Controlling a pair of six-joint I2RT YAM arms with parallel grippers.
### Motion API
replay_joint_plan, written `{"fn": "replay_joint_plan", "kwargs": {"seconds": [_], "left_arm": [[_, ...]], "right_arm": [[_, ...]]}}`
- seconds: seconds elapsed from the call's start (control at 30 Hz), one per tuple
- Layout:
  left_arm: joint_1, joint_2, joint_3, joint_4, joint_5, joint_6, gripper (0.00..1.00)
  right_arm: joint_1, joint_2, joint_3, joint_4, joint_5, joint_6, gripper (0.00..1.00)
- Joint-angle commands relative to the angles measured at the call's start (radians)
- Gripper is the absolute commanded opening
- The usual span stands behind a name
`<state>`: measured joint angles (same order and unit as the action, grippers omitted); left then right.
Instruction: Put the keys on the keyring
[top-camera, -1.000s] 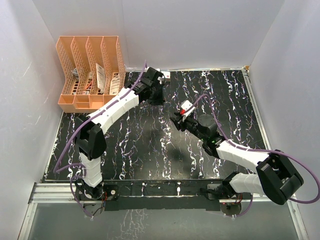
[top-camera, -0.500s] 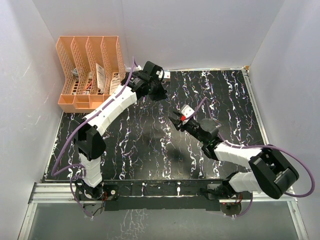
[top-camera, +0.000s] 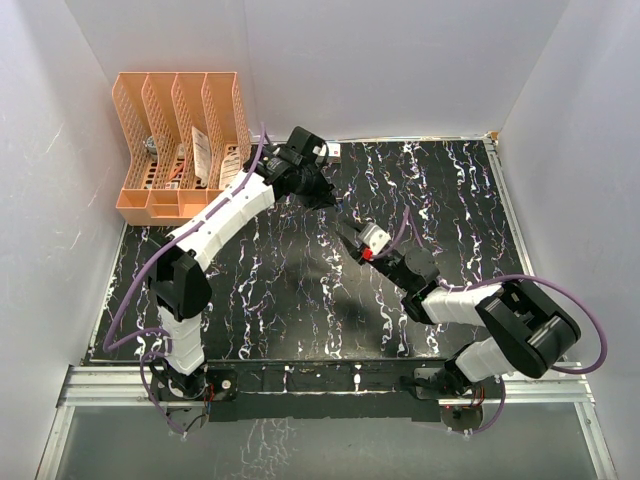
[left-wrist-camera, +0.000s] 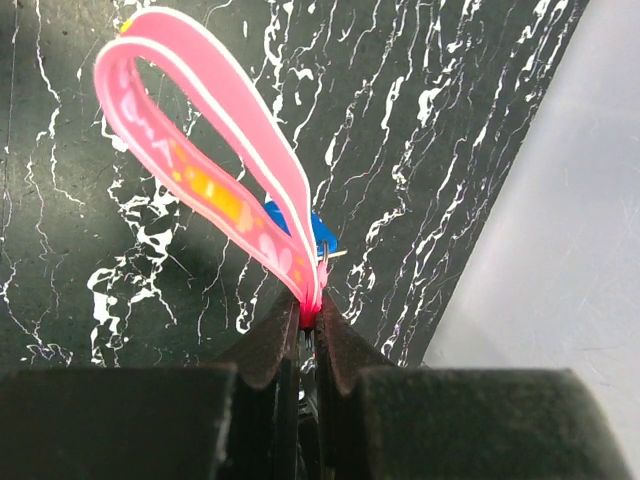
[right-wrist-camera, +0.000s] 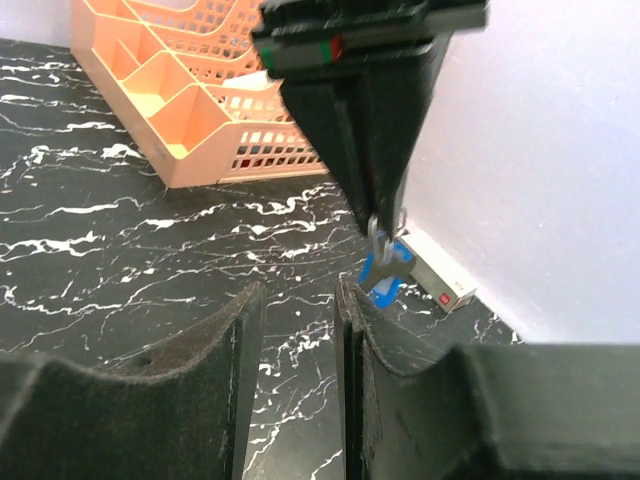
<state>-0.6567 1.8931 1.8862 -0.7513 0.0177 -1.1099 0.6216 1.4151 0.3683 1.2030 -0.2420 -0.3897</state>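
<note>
At the upper left of the top view I see an orange file organizer standing at the back corner of the black marbled table. To the right of it, in the upper middle of the frame, the left gripper is raised above the table. In the left wrist view its jaws are pressed together on the keyring. They pinch it at the bottom end of the strap, in the lower middle of that frame. The keyring is a flat pink strap with a white edge and small yellow and white marks. It is folded into a long loop that rises toward the upper left of the frame. Just at the pinched end there is a thin metal ring, and the blue key shows partly behind the strap.

More to the right, near the middle of the top view, is the right gripper, pointing toward the left one. In the right wrist view its two fingers stand a little apart, with a narrow gap and nothing between them. Above and to the right of them the left gripper holds the ring, and the blue key hangs under it. I cannot tell if a second key is there. A small white box lies by the wall at the right.
</note>
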Motion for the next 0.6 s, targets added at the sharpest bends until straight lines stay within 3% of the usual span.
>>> {"fn": "replay_joint_plan", "kwargs": {"seconds": [0.0, 0.57], "left_arm": [[-0.002, -0.067, -0.044, -0.009, 0.032, -0.025, 0.0], [-0.003, -0.101, -0.106, 0.033, 0.068, -0.04, 0.0]], "right_arm": [[0.0, 0.006, 0.006, 0.148, 0.021, -0.053, 0.31], [-0.003, 0.068, 0.049, 0.14, 0.055, -0.102, 0.25]]}}
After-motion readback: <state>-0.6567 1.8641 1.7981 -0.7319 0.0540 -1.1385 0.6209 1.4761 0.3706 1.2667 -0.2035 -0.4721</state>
